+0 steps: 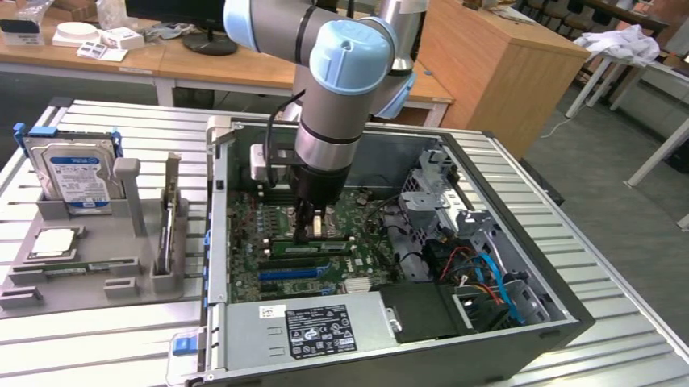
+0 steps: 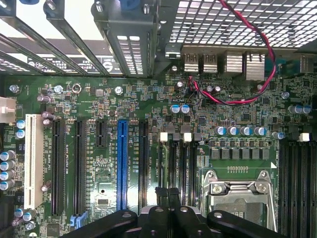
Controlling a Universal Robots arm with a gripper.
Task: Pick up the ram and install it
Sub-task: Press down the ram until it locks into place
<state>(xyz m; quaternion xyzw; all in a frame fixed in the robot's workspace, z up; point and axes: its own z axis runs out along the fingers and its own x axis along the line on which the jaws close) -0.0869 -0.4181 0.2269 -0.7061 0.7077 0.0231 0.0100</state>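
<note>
The ram (image 1: 323, 245) is a long green stick standing on edge in a slot of the motherboard (image 1: 356, 222) inside the open computer case. My gripper (image 1: 306, 235) comes straight down onto the stick near its middle, a little to the exterior view's left, its tips at the top edge. In the wrist view the two black fingers (image 2: 161, 198) are pressed together, so the gripper (image 2: 167, 194) is shut with nothing visible between them. They sit over the row of memory slots (image 2: 177, 163) with white clips, beside the silver processor socket (image 2: 237, 191).
The case walls (image 1: 221, 242) ring the motherboard, with the power supply (image 1: 312, 326) in front and a drive cage with cables (image 1: 485, 274) towards the exterior view's right. A grey fixture (image 1: 81, 290) outside holds a hard drive (image 1: 77, 173), a silver chip (image 1: 54, 242) and another green stick (image 1: 70, 264).
</note>
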